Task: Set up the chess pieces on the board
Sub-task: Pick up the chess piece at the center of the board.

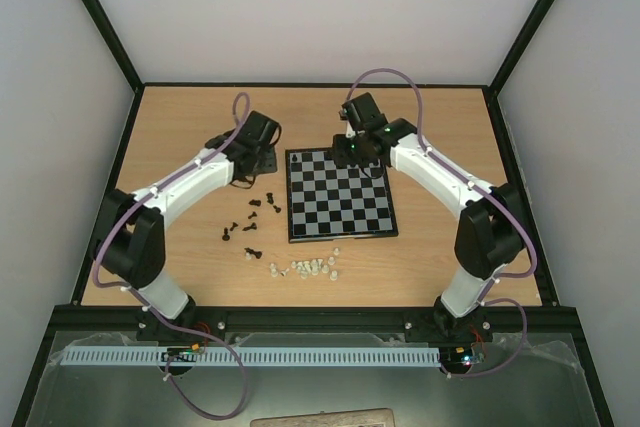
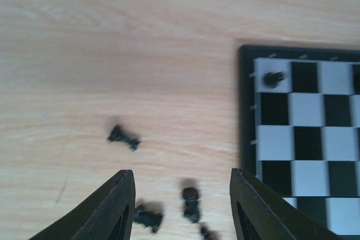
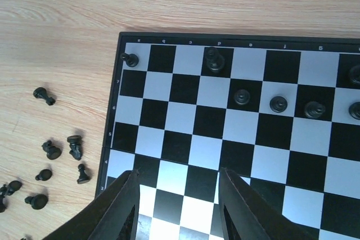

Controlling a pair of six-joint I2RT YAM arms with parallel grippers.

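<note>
The board point(image 1: 341, 215) lies mid-table with several black chess pieces point(image 3: 278, 104) standing along its far rows, one in the corner square point(image 2: 274, 78). More black chess pieces point(image 1: 250, 217) lie scattered on the wood left of the board. My left gripper point(image 2: 183, 195) hovers open over that wood beside the board's rim point(image 2: 244, 111); a toppled piece point(image 2: 191, 203) lies on the table between its fingers, untouched, and another point(image 2: 124, 136) lies further ahead. My right gripper point(image 3: 179, 186) hangs open and empty above the board's bare squares point(image 3: 191, 153), near its far edge point(image 1: 357, 153).
A cluster of whitish translucent chessmen point(image 1: 305, 268) lies in front of the board near the table's near edge. Loose black pieces point(image 3: 52, 150) sit just left of the board's rim point(image 3: 112, 111). Black frame rails border the wooden table point(image 1: 440, 247).
</note>
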